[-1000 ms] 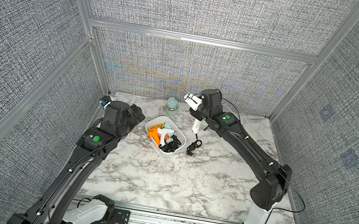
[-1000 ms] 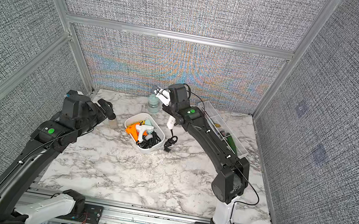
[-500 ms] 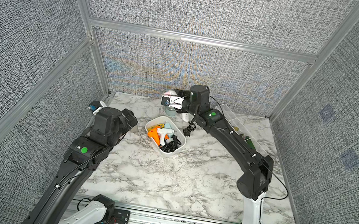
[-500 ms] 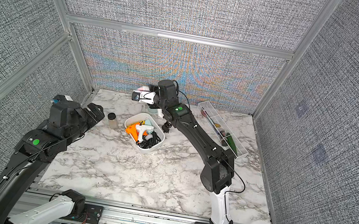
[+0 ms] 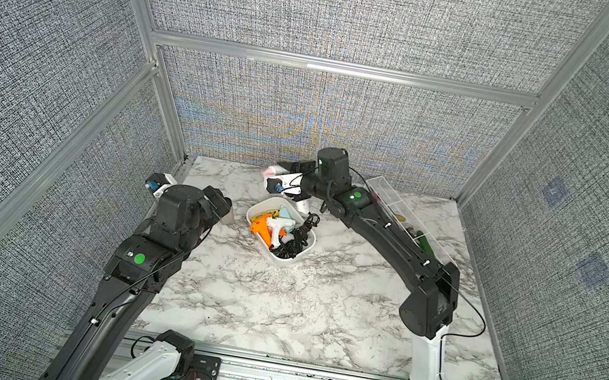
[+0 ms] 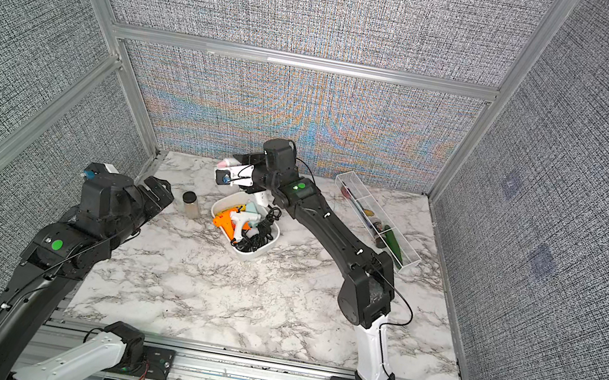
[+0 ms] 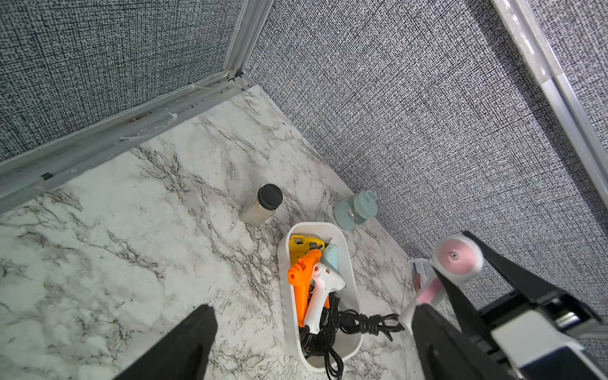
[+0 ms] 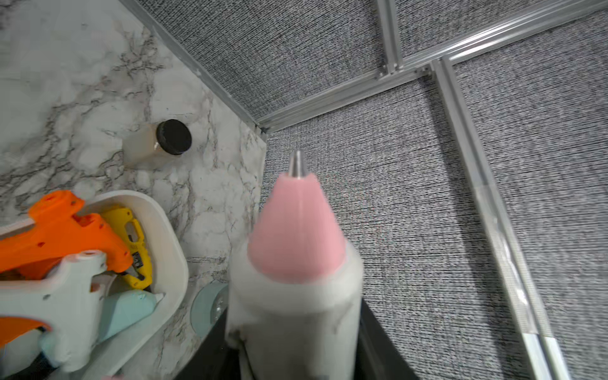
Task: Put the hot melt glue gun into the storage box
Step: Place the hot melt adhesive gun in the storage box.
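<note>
The hot melt glue gun (image 8: 296,263), white-bodied with a pink nozzle cone and a metal tip, is off the table, clamped by its barrel between the jaws of the right gripper (image 5: 285,174). In both top views it hangs just beyond the far end of the storage box (image 5: 284,264), with its nozzle pointing left and its handle pointing down toward the marble table (image 5: 272,319). It is not inside the box. Its bundled black cord (image 7: 371,324) hangs from the handle's base and crosses over the box's right rim.

The box sits in the far half of the table. It holds an orange gun (image 7: 301,283), a white gun (image 7: 320,296), a yellow gun (image 7: 304,245), a pale blue gun (image 7: 330,260) and a tangle of black cords.

The left gripper (image 6: 158,191) hovers left of the box with its jaws spread wide and nothing between them. A clear jar with a black lid (image 6: 191,203) stands between it and the box. A small blue-green bottle (image 7: 353,210) stands by the back wall just beyond the box. A long clear divided tray (image 6: 362,186) lies along the right side, well apart from the box.
</note>
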You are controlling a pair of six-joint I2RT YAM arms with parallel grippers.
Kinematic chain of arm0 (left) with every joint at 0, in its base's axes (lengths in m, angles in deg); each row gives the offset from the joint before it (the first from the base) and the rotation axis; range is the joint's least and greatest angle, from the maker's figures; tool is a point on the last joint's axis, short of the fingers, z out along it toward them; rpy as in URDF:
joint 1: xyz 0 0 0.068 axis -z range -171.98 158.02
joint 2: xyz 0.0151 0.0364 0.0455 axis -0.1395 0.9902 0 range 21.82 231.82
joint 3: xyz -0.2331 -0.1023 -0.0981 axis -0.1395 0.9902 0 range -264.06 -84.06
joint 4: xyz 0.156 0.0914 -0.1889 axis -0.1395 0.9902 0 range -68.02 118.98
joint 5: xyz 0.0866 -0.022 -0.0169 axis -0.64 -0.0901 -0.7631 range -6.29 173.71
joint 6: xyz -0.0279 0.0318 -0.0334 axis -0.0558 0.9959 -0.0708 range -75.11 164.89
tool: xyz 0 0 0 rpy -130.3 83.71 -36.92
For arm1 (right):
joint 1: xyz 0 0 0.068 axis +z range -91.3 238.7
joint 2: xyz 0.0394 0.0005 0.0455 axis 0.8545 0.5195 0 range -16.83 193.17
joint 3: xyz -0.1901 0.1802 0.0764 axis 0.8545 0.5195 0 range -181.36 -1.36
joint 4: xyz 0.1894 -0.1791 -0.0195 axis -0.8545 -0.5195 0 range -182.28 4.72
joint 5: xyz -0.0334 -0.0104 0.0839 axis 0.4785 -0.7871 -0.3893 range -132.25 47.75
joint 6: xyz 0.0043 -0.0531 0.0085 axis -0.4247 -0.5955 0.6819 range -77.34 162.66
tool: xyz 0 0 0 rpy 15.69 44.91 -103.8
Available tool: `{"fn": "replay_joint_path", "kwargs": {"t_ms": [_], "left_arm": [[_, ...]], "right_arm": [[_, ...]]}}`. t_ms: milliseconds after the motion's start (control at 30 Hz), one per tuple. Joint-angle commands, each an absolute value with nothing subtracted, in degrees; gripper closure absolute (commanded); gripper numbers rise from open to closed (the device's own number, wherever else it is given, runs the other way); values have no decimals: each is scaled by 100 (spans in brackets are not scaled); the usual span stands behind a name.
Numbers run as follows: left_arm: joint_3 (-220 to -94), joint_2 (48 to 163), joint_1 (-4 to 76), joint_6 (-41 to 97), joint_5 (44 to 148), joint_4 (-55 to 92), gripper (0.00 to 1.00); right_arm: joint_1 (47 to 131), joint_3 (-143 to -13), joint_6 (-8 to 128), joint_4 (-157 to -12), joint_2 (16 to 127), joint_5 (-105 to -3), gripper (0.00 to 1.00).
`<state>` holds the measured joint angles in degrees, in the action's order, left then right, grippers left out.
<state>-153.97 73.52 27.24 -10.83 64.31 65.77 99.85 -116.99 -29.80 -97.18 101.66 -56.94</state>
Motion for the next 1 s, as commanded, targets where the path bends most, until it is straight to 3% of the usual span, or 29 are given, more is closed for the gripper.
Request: {"fn": "replay_joint_path", "kwargs": {"t_ms": [0, 433, 967], "left_arm": [[-15393, 7359, 2709, -1040, 6385, 6619, 2], [-15314, 7376, 2705, -1073, 6428, 6612, 2], [-15350, 7411, 2709, -1056, 6385, 6654, 2]], "right_arm": [[10004, -11396, -2853, -9580, 10171, -5956, 100], [10041, -10377, -2659, -9087, 10382, -6512, 100], [10275, -12061, -2798, -9064, 10797, -6594, 100]]}}
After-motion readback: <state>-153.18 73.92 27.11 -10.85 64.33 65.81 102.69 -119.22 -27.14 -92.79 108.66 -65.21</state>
